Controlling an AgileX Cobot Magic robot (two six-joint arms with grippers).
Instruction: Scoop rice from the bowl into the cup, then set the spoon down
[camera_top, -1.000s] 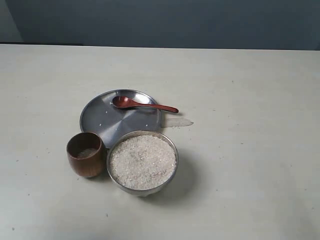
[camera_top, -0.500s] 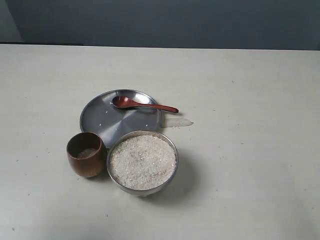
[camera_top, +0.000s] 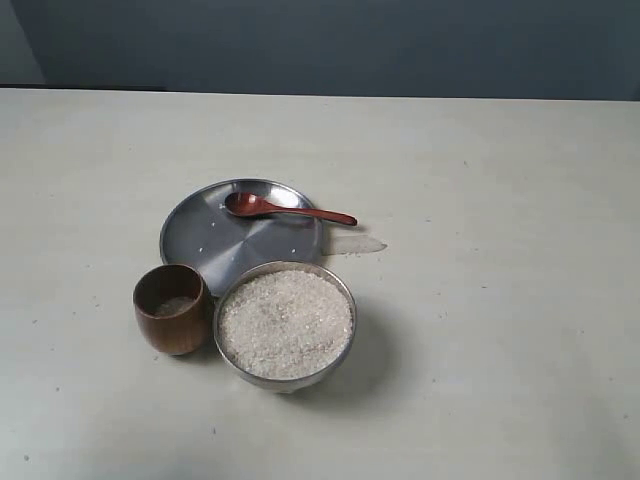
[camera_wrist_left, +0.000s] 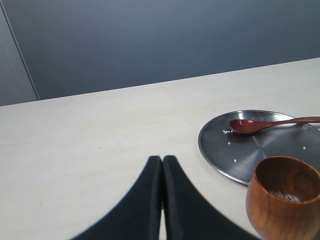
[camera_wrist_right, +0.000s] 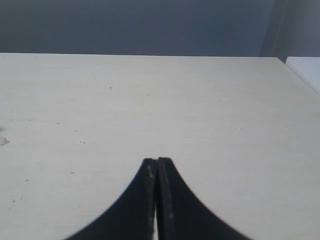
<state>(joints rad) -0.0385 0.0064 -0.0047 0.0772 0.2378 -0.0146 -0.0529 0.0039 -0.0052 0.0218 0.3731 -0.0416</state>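
Overhanging the plate (camera_top: 200, 240) rim, the spoon (camera_top: 290, 211) handle points right.

One spoon (camera_top: 290, 210), one cup (camera_top: 171, 335), one bowl (camera_top: 352, 335), one rice heap (camera_top: 285, 322), one plate (camera_top: 215, 235)

cup (camera_wrist_left: 281, 207) base cropped, spoon (camera_wrist_left: 247, 125) handle seemingly cropped

The spoon (camera_top: 288, 210) lies on the plate (camera_top: 205, 242) — before it, the cup (camera_top: 172, 332) just left of the bowl (camera_top: 284, 381), rice (camera_top: 285, 322) inside.
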